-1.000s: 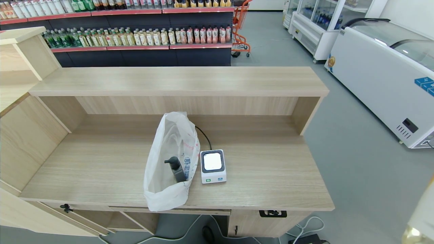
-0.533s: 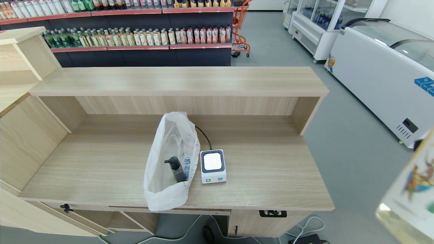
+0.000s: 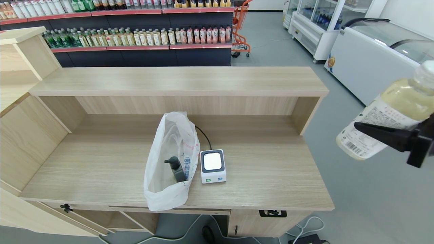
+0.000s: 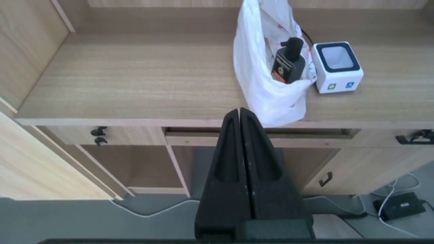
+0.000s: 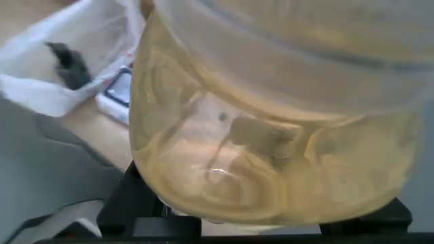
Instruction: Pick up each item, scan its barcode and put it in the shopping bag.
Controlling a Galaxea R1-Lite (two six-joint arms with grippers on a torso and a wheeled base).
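My right gripper (image 3: 390, 134) is shut on a pale yellow drink bottle (image 3: 383, 117), held tilted in the air off the counter's right end, barcode facing down-left. The bottle's neck and shoulder loom close in the right wrist view. A white shopping bag (image 3: 171, 162) stands open on the counter with a dark pump bottle (image 3: 176, 168) inside. Just right of the bag sits the white barcode scanner (image 3: 213, 166). My left gripper (image 4: 241, 135) is shut and empty, hanging above and in front of the counter's front edge, with the bag (image 4: 264, 68) and scanner (image 4: 337, 64) beyond it.
The wooden counter (image 3: 264, 162) has a raised back shelf (image 3: 179, 81) and side walls. A black cable (image 3: 203, 135) runs from the scanner to the back. White freezers (image 3: 376, 67) stand on the floor to the right, drink shelves (image 3: 135, 37) behind.
The right arm has moved down and outward with the bottle, turning it so its label and barcode show.
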